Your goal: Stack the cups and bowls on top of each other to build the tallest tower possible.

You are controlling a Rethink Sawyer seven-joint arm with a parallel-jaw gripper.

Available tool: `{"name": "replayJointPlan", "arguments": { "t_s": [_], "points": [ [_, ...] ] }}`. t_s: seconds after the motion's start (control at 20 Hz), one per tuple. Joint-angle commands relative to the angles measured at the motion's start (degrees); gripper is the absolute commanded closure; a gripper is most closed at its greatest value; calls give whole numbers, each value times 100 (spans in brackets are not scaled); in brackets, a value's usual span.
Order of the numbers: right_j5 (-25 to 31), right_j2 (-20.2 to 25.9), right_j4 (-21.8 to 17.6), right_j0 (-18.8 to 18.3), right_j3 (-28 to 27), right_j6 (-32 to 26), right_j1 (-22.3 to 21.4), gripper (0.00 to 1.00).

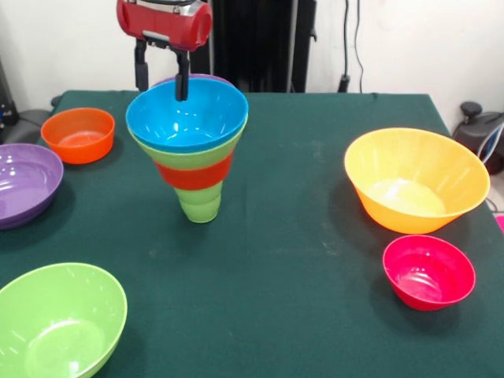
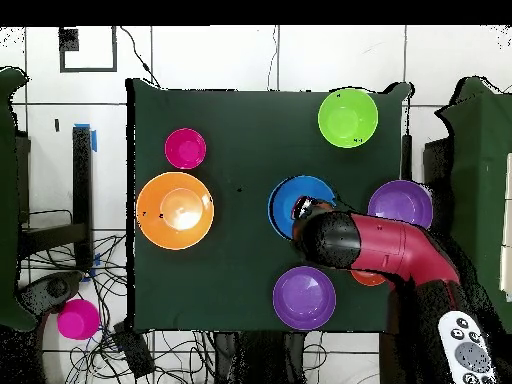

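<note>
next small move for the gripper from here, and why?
Probably lift straight up, clear of the tower. The gripper looks open, its fingers straddling the far rim of the blue bowl, which already sits nested on top and looks level. Rising vertically should avoid dragging the rim and tipping the stack on its slim cup base.

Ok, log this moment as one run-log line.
tower: green cup base, blue bowl on top | gripper: open, straddling blue bowl's far rim | loose: large orange bowl, pink-red bowl
</note>
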Motion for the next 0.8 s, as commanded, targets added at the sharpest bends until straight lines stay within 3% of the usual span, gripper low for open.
{"name": "replayJointPlan", "arguments": {
  "t_s": [0.05,0.6,0.8],
  "points": [
    [-211,519,-205,29,6,-274,296,0],
    [-152,503,-252,99,-104,-290,257,0],
    [636,727,-4,126,-476,-658,-81,0]
  ]
}}
